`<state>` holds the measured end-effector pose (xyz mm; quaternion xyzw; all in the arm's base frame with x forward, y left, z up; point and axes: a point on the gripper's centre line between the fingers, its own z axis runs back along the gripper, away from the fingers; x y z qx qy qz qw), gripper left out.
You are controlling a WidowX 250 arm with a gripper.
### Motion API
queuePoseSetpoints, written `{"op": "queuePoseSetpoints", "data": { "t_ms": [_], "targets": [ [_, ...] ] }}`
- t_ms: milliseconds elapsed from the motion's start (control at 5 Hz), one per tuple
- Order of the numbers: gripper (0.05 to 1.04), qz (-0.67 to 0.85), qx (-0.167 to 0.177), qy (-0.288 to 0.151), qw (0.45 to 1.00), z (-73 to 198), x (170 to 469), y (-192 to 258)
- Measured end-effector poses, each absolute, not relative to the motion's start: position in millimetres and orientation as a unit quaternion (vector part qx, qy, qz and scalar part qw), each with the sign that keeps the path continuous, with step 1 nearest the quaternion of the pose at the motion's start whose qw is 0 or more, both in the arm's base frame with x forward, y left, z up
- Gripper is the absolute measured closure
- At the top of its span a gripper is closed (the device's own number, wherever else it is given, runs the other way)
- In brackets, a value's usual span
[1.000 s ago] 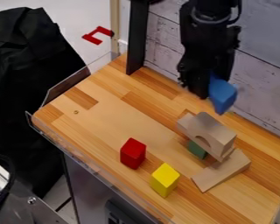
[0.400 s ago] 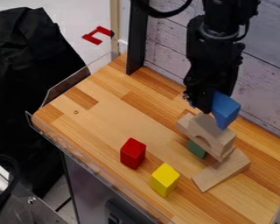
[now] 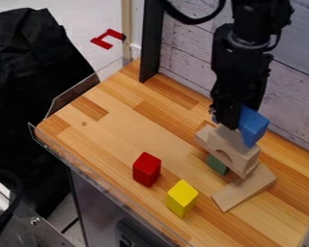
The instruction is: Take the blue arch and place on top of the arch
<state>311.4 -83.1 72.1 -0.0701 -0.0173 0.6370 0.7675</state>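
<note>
Toward the right side of the counter (image 3: 108,135), by the pale plank wall (image 3: 291,94), the black gripper (image 3: 228,119) hangs fingers down, clamped on the blue arch (image 3: 254,126). Blue shows on both sides of it, a sliver to the left and the bulk to the right, so I'd judge the hold to be near the middle of the piece.

What matters now is how that blue piece lies over the wooden arch (image 3: 233,143). From where I stand it is just above and toward the wall side, its near right corner overlapping the wooden top in my line of sight. I can't tell whether the two touch. Both seem to run lengthwise much the same way, from back left to front right, so little turning looks needed; the better correction would be a small shift off the wall side, then a gentle lowering and release.

The stack looks touchy to me. The wooden arch rests on another wooden piece (image 3: 203,137), with a green block (image 3: 217,164) below and a flat wooden board (image 3: 245,188) angled out at the front right. A push from the side could slide the lot. Well apart from the gripper, a red block (image 3: 147,169) and a yellow block (image 3: 181,198) stand nearer the front edge, out of harm's way.
</note>
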Motion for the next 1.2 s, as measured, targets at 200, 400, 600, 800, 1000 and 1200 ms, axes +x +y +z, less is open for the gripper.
{"op": "queuePoseSetpoints", "data": {
  "t_ms": [200, 400, 600, 800, 1000, 1200],
  "targets": [
    [0.51, 0.636, -0.059, -0.008, 0.769, 65.0, 313.5, -87.9],
    [0.51, 0.639, -0.053, -0.001, 0.767, 61.1, 314.8, -88.6],
    [0.51, 0.641, -0.05, 0.002, 0.766, 61.3, 313.6, -88.3],
    [0.51, 0.646, -0.05, 0.008, 0.762, 60.9, 313.0, -88.1],
    [0.51, 0.65, -0.052, 0.01, 0.758, 61.4, 313.4, -86.2],
    [0.51, 0.649, -0.054, 0.011, 0.759, 61.5, 313.5, -86.3]
  ]
}}
